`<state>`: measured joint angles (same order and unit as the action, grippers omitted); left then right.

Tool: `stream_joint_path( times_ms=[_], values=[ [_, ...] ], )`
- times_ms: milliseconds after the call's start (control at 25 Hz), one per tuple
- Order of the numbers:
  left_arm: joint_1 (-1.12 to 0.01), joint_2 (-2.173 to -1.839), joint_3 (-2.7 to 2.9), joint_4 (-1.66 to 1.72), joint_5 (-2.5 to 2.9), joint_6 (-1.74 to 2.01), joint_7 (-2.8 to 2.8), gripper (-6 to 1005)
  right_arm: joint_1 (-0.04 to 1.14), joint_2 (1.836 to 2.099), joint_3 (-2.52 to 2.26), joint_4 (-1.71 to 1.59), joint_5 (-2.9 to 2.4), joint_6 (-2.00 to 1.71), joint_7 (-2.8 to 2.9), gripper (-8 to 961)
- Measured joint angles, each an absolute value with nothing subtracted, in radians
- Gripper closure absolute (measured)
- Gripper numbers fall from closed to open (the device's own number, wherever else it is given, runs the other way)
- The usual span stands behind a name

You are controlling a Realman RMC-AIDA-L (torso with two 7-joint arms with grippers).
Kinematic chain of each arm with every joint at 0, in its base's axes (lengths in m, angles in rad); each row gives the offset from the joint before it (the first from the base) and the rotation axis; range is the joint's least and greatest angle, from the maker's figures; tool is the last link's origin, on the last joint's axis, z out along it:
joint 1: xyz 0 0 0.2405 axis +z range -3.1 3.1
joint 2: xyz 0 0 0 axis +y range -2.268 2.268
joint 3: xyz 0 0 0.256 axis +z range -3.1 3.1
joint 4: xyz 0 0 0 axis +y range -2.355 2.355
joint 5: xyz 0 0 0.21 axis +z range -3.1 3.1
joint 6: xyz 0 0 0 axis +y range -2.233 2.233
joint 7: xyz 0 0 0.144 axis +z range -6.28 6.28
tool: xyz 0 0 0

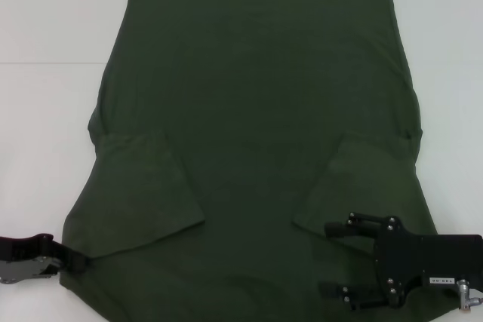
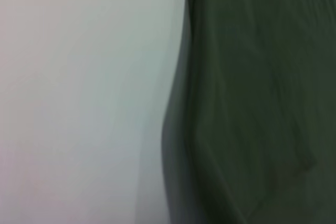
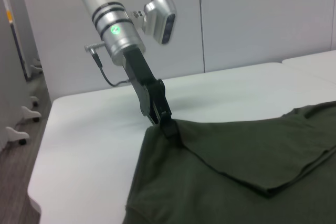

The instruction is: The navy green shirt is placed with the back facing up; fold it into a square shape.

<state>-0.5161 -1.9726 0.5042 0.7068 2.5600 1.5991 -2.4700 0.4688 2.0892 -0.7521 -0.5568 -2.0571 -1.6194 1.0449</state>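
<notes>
Across the white table lies our dark olive-green cotton shirt, sleeves folded inward, our left gripper closing on its edge at eight o'clock, our right gripper spread wide above its five o'clock corner.

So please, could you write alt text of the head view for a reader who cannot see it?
A dark olive-green shirt lies spread on a white table, both short sleeves folded inward over its body. The left gripper is closing on the near left edge of the shirt, and the right gripper hovers open over the near right part, beside the folded right sleeve.
</notes>
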Motion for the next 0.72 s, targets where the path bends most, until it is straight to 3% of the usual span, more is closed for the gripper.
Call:
stream_joint_path(
  times_ms=[160,240,400,480,720],
  values=[
    [-0.515,-1.973,0.508,0.707,2.560,1.593,-2.458,852,0.465,2.089,-0.736,-0.559,-2.056,-1.635,1.068,37],
    [-0.513,-1.973,0.510,0.707,2.559,1.591,-2.452,888,0.464,2.087,-0.691,-0.567,-2.056,-1.663,1.121,37],
    [-0.509,-1.971,0.499,0.707,2.548,1.598,-2.437,960,0.468,2.059,-0.546,-0.633,-2.055,-1.747,1.396,37],
    [-0.507,-1.967,0.487,0.707,2.538,1.606,-2.433,960,0.469,2.029,-0.520,-0.689,-2.060,-1.758,1.633,38],
    [-0.503,-1.953,0.476,0.709,2.533,1.621,-2.432,960,0.477,1.899,-0.532,-0.726,-2.094,-1.847,2.238,38]
  ],
)
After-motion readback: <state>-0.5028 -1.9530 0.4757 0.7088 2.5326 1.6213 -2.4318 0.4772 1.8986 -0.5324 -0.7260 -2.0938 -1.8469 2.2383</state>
